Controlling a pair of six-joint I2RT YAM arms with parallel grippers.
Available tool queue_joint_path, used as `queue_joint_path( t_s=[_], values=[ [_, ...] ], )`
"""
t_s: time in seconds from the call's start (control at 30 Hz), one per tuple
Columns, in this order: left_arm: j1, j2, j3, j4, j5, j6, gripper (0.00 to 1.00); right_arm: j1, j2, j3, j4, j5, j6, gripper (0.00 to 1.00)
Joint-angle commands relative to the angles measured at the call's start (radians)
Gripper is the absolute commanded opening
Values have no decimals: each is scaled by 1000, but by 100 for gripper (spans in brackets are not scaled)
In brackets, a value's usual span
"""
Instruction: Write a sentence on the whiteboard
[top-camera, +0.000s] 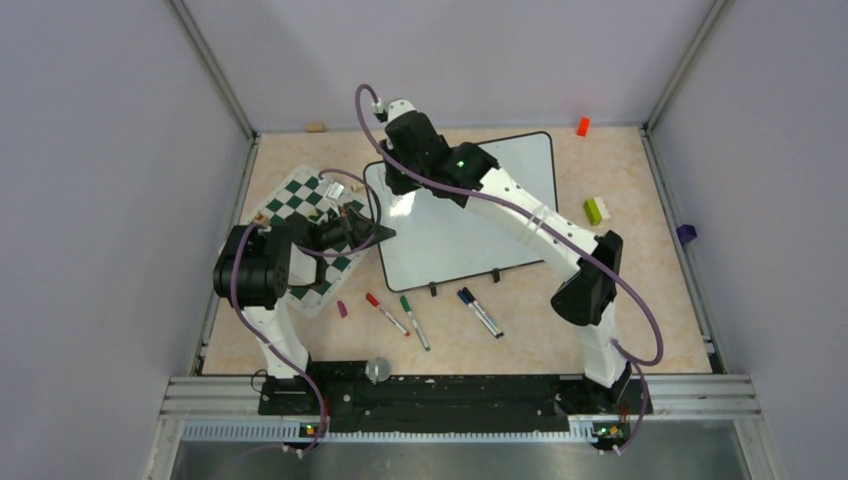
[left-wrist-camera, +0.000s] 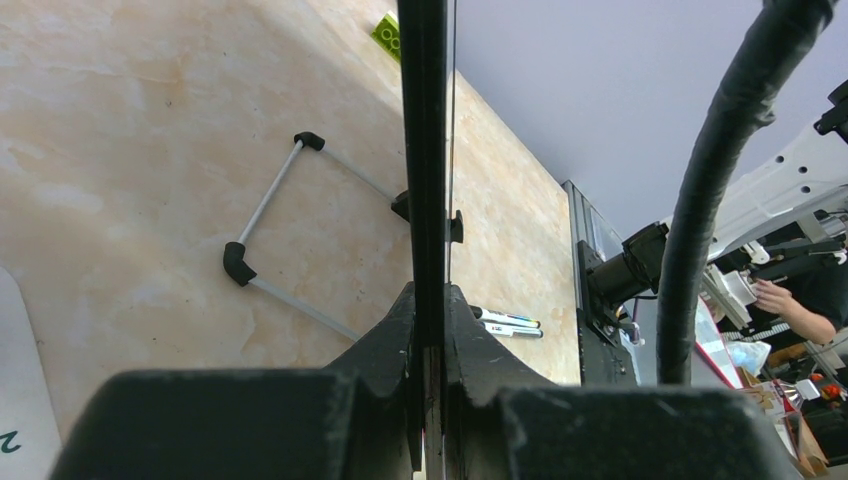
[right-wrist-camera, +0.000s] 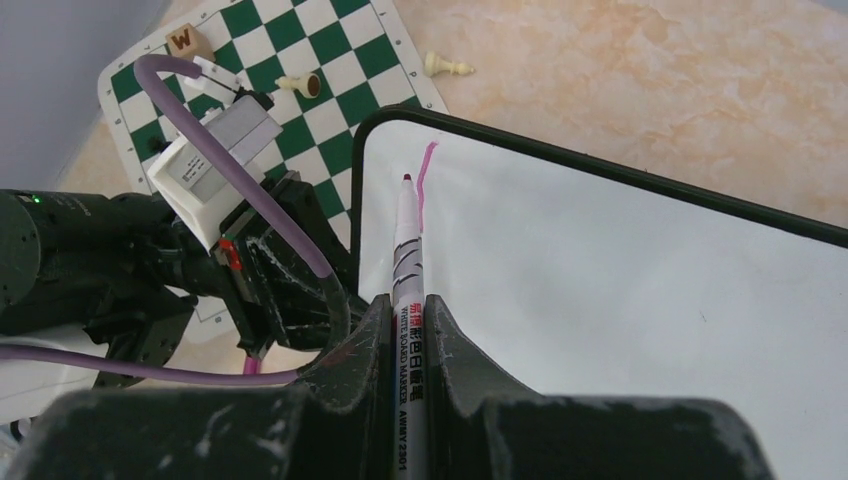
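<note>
At the centre of the top view we see the glossy white, black-framed whiteboard (top-camera: 450, 240) on the marbled beige table (top-camera: 640, 320). Our left fingers (left-wrist-camera: 385, 345) pinch its thin frame edge. Our right fingers (right-wrist-camera: 358, 345) clamp a slim white marker (right-wrist-camera: 408, 260), its tip beside a curved pink stroke (right-wrist-camera: 428, 170) near the board's rounded corner.

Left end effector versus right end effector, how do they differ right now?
The left end effector clamps the whiteboard by its thin black edge; the right end effector clamps a marker. The left sits at the board's side by the chess mat; the right hangs over the board, marker tip beside a pink stroke. Both are shut on something.
</note>
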Motion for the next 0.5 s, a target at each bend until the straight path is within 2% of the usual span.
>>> queue_joint_path(
  t_s=[0.0,0.47],
  values=[
    [-3,-28,-11,80,55,41,0,-13,-21,49,33,-10,-2,0],
    [-4,-33,-14,80,59,45,0,-27,35,100,29,17,-16,0]
  ],
)
